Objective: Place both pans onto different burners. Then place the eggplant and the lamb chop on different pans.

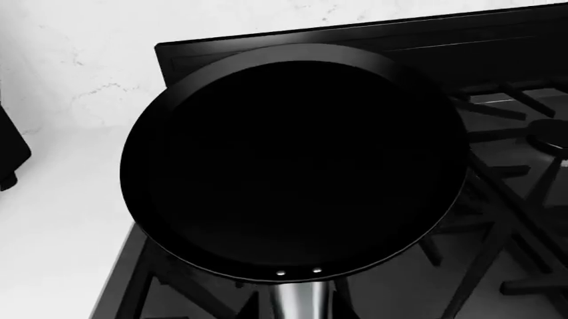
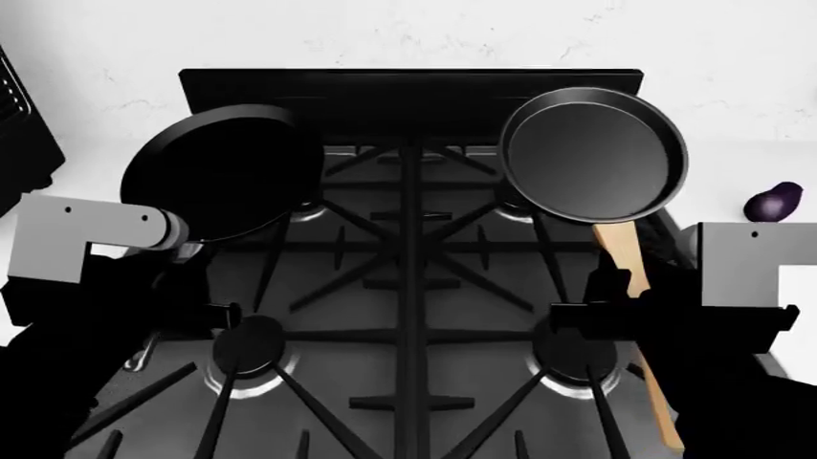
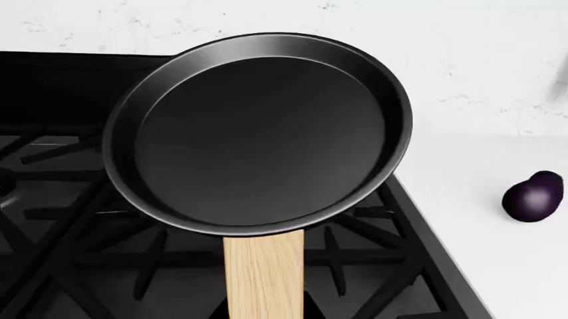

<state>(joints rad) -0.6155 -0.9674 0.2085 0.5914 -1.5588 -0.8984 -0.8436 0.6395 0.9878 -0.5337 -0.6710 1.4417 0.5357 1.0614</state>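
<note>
My left gripper [image 2: 191, 251] is shut on the handle of the flat black pan [image 2: 230, 172] and holds it over the stove's rear left corner, partly overhanging the counter. It fills the left wrist view [image 1: 293, 163]; only the jaws' tips show there, at the bottom edge. My right gripper [image 2: 622, 282] is shut on the light wooden handle [image 2: 632, 277] of the deeper-rimmed pan [image 2: 594, 153], held above the rear right burner; it also shows in the right wrist view [image 3: 257, 133]. The eggplant [image 2: 772, 203] lies on the counter right of the stove, also in the right wrist view [image 3: 533, 195]. The lamb chop is out of view.
The black gas stove has cast-iron grates [image 2: 408, 277] and two uncovered front burners, left [image 2: 249, 342] and right [image 2: 568, 352]. White counter [image 2: 766, 115] flanks both sides. A black appliance [image 2: 19, 134] stands at the far left. A raised back panel [image 2: 408, 91] runs behind the stove.
</note>
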